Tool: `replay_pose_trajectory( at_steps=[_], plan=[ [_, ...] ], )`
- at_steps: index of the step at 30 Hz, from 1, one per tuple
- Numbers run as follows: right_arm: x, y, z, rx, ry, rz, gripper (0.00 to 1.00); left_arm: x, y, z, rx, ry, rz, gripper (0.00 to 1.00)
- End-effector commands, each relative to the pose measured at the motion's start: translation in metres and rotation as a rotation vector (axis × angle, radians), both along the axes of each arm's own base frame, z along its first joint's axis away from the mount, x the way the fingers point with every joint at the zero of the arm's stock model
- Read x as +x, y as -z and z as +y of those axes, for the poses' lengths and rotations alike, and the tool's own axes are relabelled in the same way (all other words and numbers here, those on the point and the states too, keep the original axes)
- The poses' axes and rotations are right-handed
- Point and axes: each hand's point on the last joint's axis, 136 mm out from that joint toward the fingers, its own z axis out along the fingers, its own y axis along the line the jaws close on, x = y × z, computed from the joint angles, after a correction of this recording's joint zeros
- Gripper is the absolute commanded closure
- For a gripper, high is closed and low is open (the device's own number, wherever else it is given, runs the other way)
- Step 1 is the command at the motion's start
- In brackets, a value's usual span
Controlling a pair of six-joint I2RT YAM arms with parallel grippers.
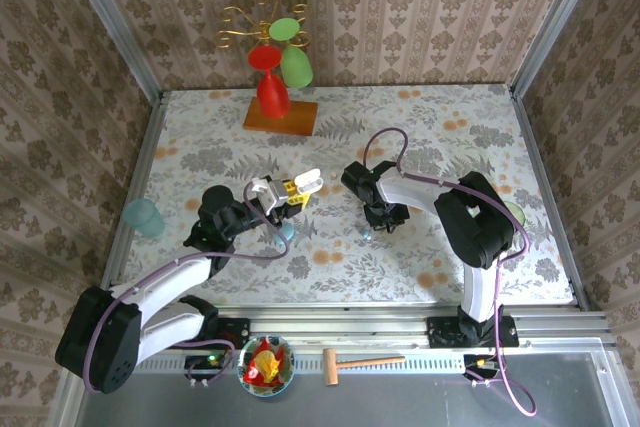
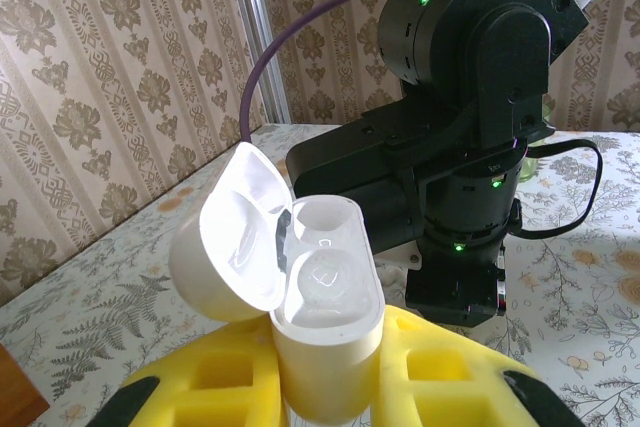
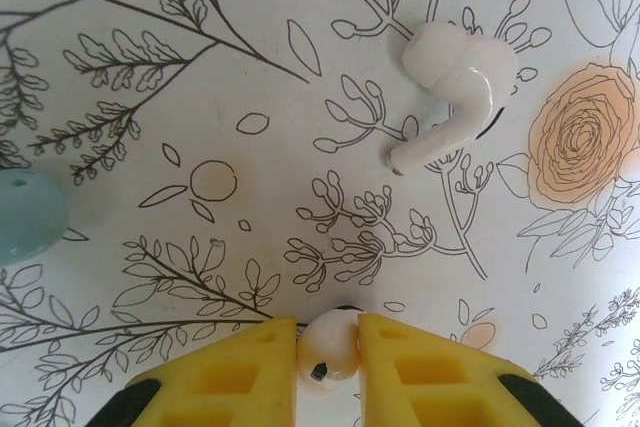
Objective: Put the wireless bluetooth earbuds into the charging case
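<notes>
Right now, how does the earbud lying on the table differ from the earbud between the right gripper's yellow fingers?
The table earbud lies free on the table, clear of the right gripper; the pinched earbud sits squeezed between its fingers. The table earbud shows bud and stem whole; the pinched earbud shows only a rounded end. Both are white and glossy.

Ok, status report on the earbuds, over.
Left fingers shut on open charging case, sockets empty. Right fingers shut on white earbud. Second earbud loose ahead. Nothing blocking.
</notes>
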Motion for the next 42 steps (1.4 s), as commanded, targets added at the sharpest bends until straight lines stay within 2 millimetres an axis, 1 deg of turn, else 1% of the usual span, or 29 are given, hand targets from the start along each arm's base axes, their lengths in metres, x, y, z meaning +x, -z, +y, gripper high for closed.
replay_pose_trajectory(
  at_steps=[1,2,4,8,10,12,14,16,17,18,20,22,23,25,29,31,35,37,39,42],
  plan=[
    [-0.006,-0.007,-0.008,-0.008,0.013,0.005,0.81,0.0,-0.001,0.003,-0.003,-0.01,-0.01,0.94],
    [-0.005,-0.01,-0.007,0.008,0.012,-0.002,0.81,0.004,-0.001,0.005,-0.003,-0.036,-0.012,0.94],
    [-0.003,-0.018,-0.004,0.06,0.009,-0.023,0.81,0.004,-0.001,0.005,-0.003,-0.04,-0.01,0.94],
    [0.001,-0.036,0.008,0.223,-0.01,-0.056,0.81,0.005,0.0,0.005,-0.004,-0.041,-0.009,0.94],
    [0.002,-0.047,0.018,0.322,-0.038,-0.061,0.81,0.005,-0.001,0.005,-0.006,-0.04,-0.009,0.94],
    [0.001,-0.062,0.032,0.451,-0.076,-0.072,0.81,0.005,0.0,0.004,-0.006,-0.034,-0.004,0.94],
    [-0.001,-0.081,0.05,0.621,-0.124,-0.079,0.81,0.004,-0.003,0.003,-0.01,-0.023,-0.004,0.94],
    [-0.003,-0.1,0.062,0.747,-0.161,-0.094,0.81,0.004,-0.002,0.003,-0.01,-0.023,0.0,0.94],
    [-0.003,-0.11,0.066,0.804,-0.179,-0.105,0.81,0.005,-0.003,0.002,-0.011,-0.023,0.0,0.94],
    [-0.005,-0.118,0.071,0.856,-0.201,-0.11,0.81,0.0,-0.002,0.0,-0.01,0.011,0.003,0.94],
    [-0.01,-0.137,0.081,0.973,-0.262,-0.117,0.8,-0.001,-0.001,-0.002,-0.009,0.026,0.006,0.94],
    [-0.015,-0.151,0.087,1.044,-0.318,-0.128,0.8,-0.002,-0.001,-0.003,-0.013,0.033,0.001,0.94],
    [-0.016,-0.155,0.089,1.071,-0.345,-0.125,0.8,-0.003,-0.001,-0.004,-0.014,0.036,-0.001,0.94],
    [-0.024,-0.174,0.093,1.136,-0.421,-0.151,0.8,-0.003,-0.002,-0.004,-0.015,0.038,-0.004,0.94],
    [-0.032,-0.192,0.096,1.213,-0.528,-0.17,0.8,-0.006,-0.003,-0.005,-0.018,0.055,-0.009,0.94],
    [-0.027,-0.2,0.097,1.232,-0.558,-0.205,0.81,-0.008,-0.003,-0.005,-0.019,0.058,-0.005,0.94],
    [-0.026,-0.216,0.104,1.297,-0.598,-0.216,0.81,-0.009,0.0,-0.006,-0.015,0.067,0.003,0.94],
    [-0.023,-0.22,0.105,1.302,-0.595,-0.223,0.81,-0.009,0.002,-0.007,-0.015,0.069,0.006,0.94],
    [-0.015,-0.221,0.105,1.285,-0.558,-0.236,0.81,-0.008,0.002,-0.008,-0.019,0.07,0.001,0.94],
    [0.012,-0.214,0.095,1.194,-0.393,-0.284,0.81,-0.003,0.003,-0.009,-0.02,0.06,0.005,0.94]
  ],
)
